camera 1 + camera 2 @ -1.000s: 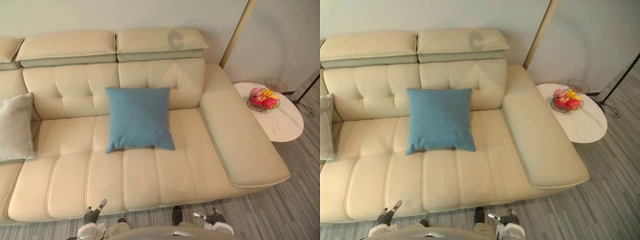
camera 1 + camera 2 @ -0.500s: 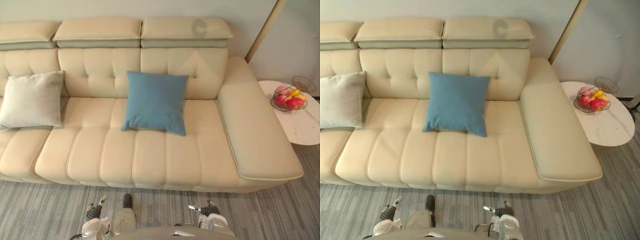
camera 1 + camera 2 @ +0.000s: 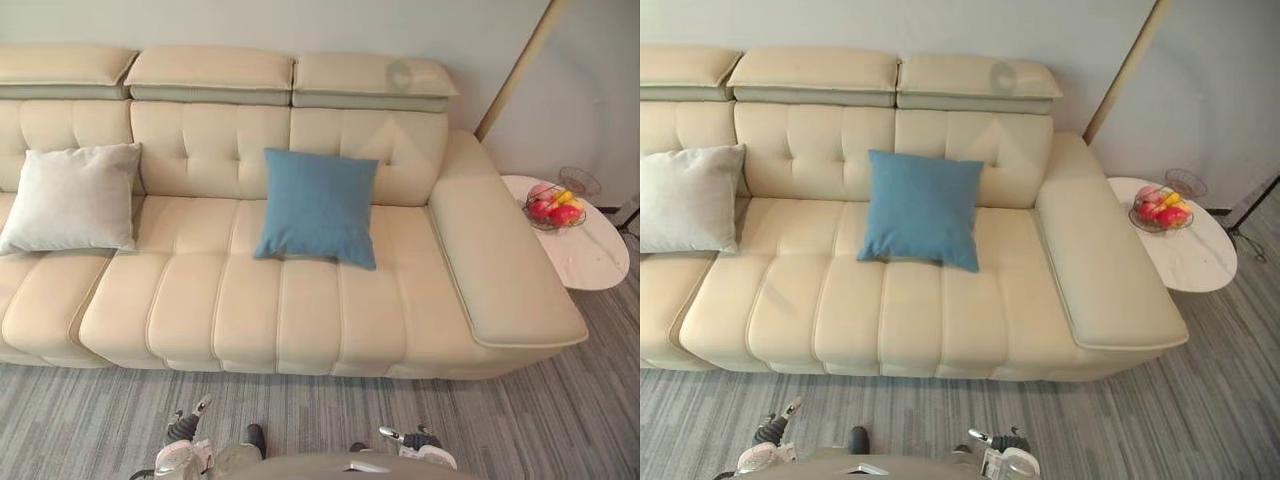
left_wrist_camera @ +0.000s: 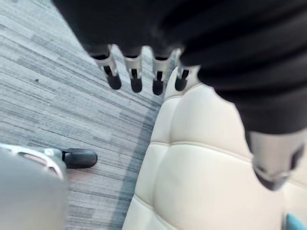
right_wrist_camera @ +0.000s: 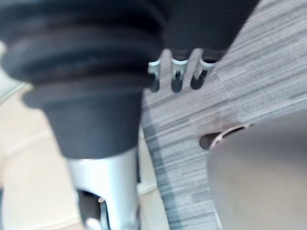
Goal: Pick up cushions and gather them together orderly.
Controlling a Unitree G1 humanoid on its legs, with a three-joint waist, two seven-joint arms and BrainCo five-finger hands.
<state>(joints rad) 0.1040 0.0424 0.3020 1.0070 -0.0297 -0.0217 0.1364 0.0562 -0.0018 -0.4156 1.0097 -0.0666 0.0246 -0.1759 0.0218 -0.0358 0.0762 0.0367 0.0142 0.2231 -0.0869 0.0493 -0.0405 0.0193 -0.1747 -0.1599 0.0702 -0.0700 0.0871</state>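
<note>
Left hand (image 4: 135,72) and right hand (image 5: 176,76) hang relaxed, empty, before the sofa (image 3: 300,330) edge.

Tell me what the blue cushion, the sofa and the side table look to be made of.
Blue cushion: woven fabric, matte, with a faint textile grain.
Sofa: leather or a leather look-alike, cream, with a soft sheen and stitched, tufted panels.
Side table: likely marble or a marble-look top, white with faint grey veins.
</note>
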